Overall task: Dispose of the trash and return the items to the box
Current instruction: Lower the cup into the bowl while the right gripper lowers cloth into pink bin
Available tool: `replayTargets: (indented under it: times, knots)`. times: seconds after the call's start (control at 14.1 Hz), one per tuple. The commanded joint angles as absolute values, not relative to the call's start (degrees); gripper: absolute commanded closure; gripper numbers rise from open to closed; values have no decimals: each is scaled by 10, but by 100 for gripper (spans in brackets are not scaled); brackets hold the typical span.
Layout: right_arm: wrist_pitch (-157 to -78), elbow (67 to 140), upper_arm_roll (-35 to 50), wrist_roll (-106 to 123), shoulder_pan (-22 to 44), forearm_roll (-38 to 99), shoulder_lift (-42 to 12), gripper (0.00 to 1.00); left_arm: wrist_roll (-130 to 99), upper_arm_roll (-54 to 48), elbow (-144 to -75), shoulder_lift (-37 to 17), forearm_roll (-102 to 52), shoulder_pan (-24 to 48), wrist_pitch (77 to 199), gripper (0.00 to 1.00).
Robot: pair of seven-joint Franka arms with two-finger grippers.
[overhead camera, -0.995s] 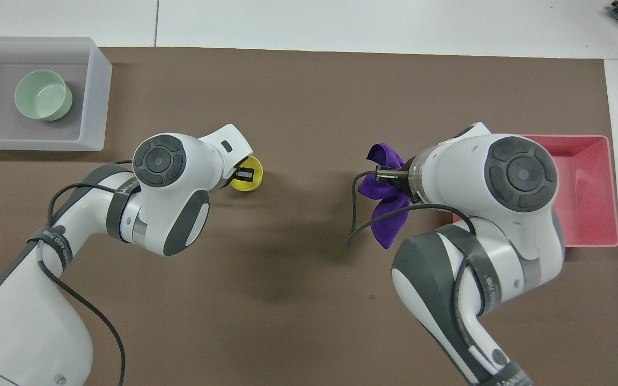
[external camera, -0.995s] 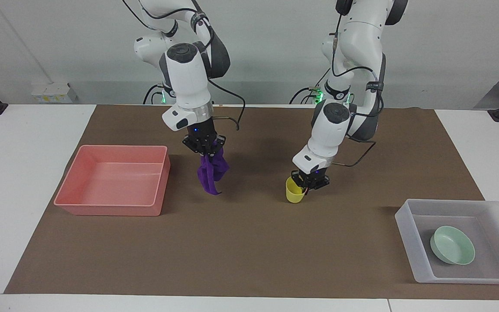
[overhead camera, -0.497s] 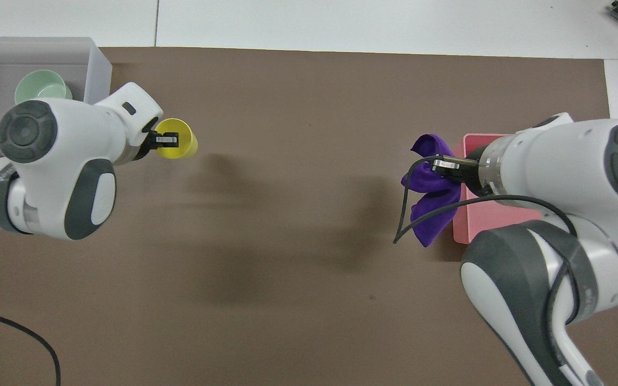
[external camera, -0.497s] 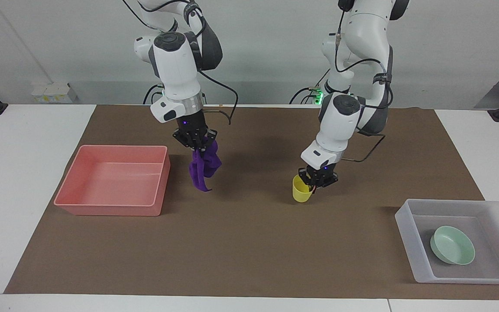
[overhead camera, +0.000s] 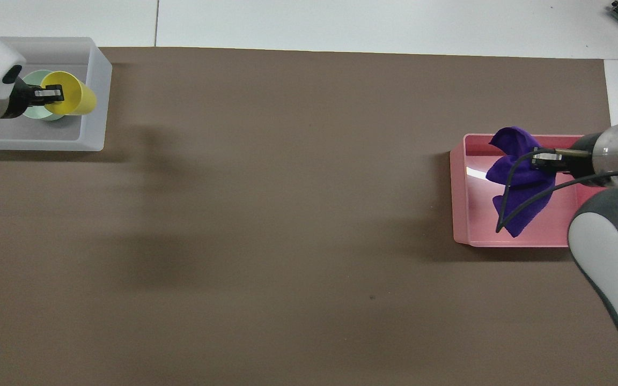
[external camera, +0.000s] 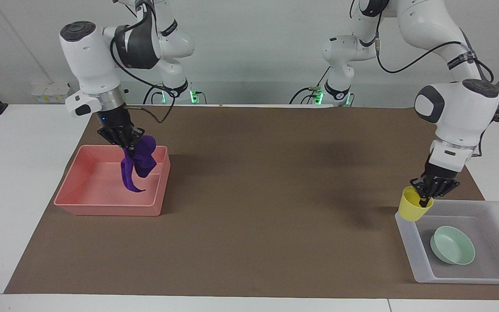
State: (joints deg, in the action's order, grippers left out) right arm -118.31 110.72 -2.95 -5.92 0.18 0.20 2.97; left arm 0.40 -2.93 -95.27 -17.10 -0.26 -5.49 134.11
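Brown matting covers most of the white table (external camera: pixel 20 173), and over it both loads have travelled outward from the middle within the last second. Clamped in the right gripper (external camera: pixel 124 144), the purple rag (external camera: pixel 139 167) hangs below the jaws, and where it dangled over bare mat before, its tail now reaches down inside the pink tray (external camera: pixel 106 208). Pinched at the rim by the left gripper (external camera: pixel 425 200), the yellow cup (external camera: pixel 410 209) has swung from mid-table to tilt over the corner of the translucent box (external camera: pixel 483 277), with the mint bowl (external camera: pixel 452 245) lying in the box below and beside the jaws. Both carries look nearly done; judging by this, only lowering and release remain. The rag is soft, limp and creased; the cup is smooth, rigid, tapered plastic; the bowl is shallow, round and glossy; both trays are hard, low-walled rectangles.
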Motion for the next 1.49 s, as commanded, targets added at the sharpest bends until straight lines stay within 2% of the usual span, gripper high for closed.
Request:
replayTargets:
  times: [0.0,0.28,0.57,0.78,1.21,1.28,1.35,1.42]
  knots:
    - [-1189,1126,-25,20,-43,1,33,100,30,-40,-869,-238,-4,-97,1314,100]
    - [-1245,1155,-25,80,-81,1,17,100,39,-41,-793,-321,-7,-140,1308,100]
    - [-1260,1179,-24,83,-72,1,-11,100,41,-42,-781,-368,-20,-155,1316,100]
    - [-1313,1219,-24,79,-69,1,-23,100,40,-43,-785,-372,-22,-157,1318,100]
    - [-1355,1223,-24,72,-69,1,-73,100,40,-41,-788,-370,-21,-156,1321,100]
    - [-1355,1223,-24,69,-69,1,-76,98,40,-42,-788,-371,-21,-156,1321,77]
    - [-1355,1223,-24,58,-69,1,-76,83,40,-42,-786,-371,-21,-154,1319,68]
    - [-1355,1223,-24,52,-69,1,-76,57,40,-42,-783,-371,-21,-152,1315,67]
